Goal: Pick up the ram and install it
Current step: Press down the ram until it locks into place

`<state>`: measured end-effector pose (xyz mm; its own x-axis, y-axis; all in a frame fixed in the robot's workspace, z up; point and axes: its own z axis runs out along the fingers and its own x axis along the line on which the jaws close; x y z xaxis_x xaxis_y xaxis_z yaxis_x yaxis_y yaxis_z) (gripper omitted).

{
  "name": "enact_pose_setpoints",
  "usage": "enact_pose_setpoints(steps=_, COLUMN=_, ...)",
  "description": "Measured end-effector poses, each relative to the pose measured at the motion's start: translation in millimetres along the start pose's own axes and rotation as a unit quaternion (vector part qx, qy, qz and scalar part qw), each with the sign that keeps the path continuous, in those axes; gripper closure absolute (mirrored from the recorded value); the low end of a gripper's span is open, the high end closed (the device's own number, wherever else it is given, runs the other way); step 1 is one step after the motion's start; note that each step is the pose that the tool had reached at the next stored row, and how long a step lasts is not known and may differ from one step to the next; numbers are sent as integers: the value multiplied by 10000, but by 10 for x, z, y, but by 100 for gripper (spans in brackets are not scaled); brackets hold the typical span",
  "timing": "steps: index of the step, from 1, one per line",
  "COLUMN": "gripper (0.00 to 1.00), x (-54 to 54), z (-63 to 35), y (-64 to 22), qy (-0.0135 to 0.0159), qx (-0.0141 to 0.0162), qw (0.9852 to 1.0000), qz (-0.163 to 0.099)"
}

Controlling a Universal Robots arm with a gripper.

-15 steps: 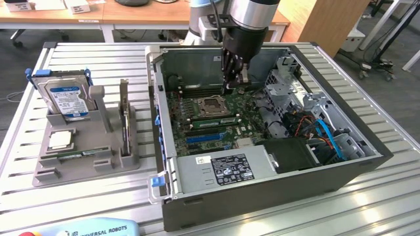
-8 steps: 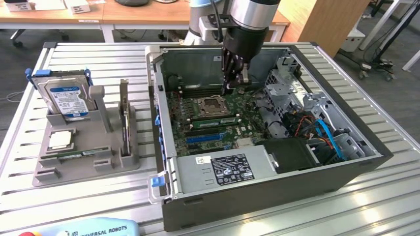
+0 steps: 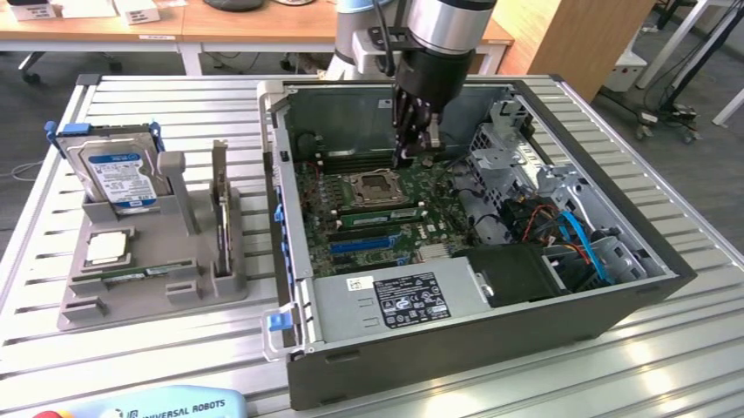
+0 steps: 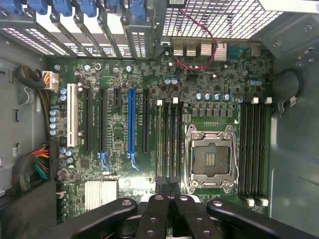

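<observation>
The ram (image 3: pixel 378 212) stood on edge in the memory slots just at 6 o'clock of the empty processor socket (image 3: pixel 375 185), seen in the exterior view as a thin green strip with dark chips. The claw (image 3: pixel 415 148) hung inside the open computer case (image 3: pixel 465 348), at about 1 o'clock from the ram and apart from it. Its tips were pressed together, and nothing could be made out between them. In the wrist view the closed claw (image 4: pixel 167 191) sat over the ends of the slots beside the socket (image 4: pixel 210 159); whether it touched them could not be told.

Room around the ram was tight: the socket at 12 o'clock, the long blue card slot (image 3: pixel 362 244) at 6 o'clock, then the power supply (image 3: pixel 395 300). Bundled cables crowded the 3 o'clock side.

At 9 o'clock from the case, a grey tray (image 3: pixel 152 296) on the slatted counter (image 3: pixel 674 366) held a second green stick (image 3: pixel 142 273) lying flat and a blue-labelled hard drive (image 3: pixel 117 174) upright.
</observation>
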<state>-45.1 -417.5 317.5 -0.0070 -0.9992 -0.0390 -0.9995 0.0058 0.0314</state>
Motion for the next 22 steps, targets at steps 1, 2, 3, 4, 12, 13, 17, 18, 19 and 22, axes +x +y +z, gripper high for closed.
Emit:
enact_pose_setpoints(steps=1, gripper=90, x=1, z=12, y=-1, qy=0, qx=1, qw=10000, qz=0)
enact_pose_setpoints(steps=2, gripper=90, x=1, z=26, y=-1, qy=1, qx=3, qw=10000, qz=0)
enact_pose_setpoints(steps=3, gripper=90, x=2, z=40, y=-1, qy=1, qx=4, qw=10000, qz=0)
enact_pose_setpoints(steps=4, gripper=90, x=2, z=53, y=-1, qy=1, qx=5, qw=10000, qz=0)
enact_pose_setpoints(steps=12, gripper=90, x=6, z=139, y=-4, qy=0, qx=18, qw=10000, qz=-1)
enact_pose_setpoints(steps=13, gripper=90, x=6, z=149, y=-4, qy=0, qx=19, qw=10000, qz=0)
enact_pose_setpoints(steps=17, gripper=90, x=8, z=199, y=-6, qy=0, qx=25, qw=10000, qz=-1)
enact_pose_setpoints(steps=18, gripper=90, x=9, z=212, y=-6, qy=1, qx=25, qw=10000, qz=-1)
enact_pose_setpoints(steps=19, gripper=90, x=9, z=225, y=-7, qy=0, qx=26, qw=10000, qz=-1)
enact_pose_setpoints(steps=22, gripper=90, x=10, z=262, y=-8, qy=0, qx=28, qw=10000, qz=-1)
